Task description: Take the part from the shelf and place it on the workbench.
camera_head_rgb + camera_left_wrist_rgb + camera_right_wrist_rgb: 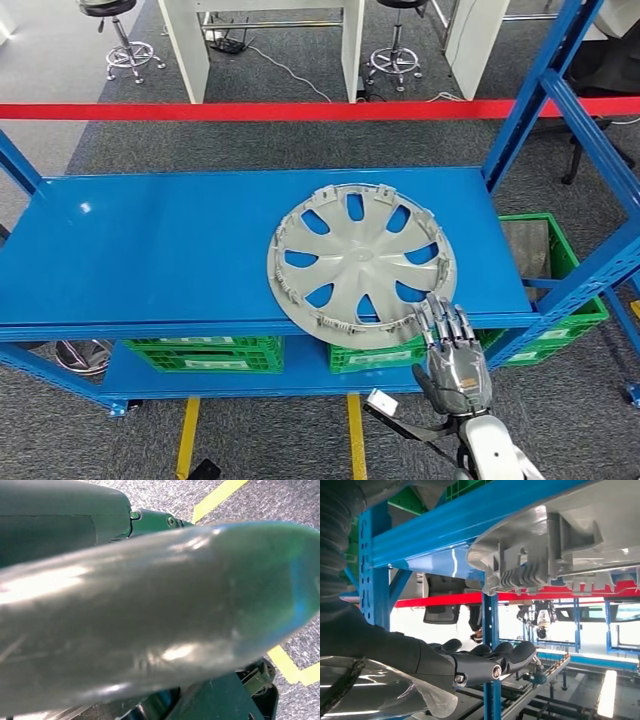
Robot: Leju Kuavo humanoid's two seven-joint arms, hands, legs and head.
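I can read no text, brand or number anywhere. The white label strips on the green plastic crates (pixel 204 355) under the blue metal shelf (pixel 151 250) carry print too small to read, and the silver hubcap's centre emblem (pixel 361 258) is blurred.

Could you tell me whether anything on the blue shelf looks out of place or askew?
Yes: the silver hubcap lies with its clip side up and its near rim hangs past the front edge of the blue shelf. The right hand reaches up at that overhanging rim, fingers apart. No damage shows.
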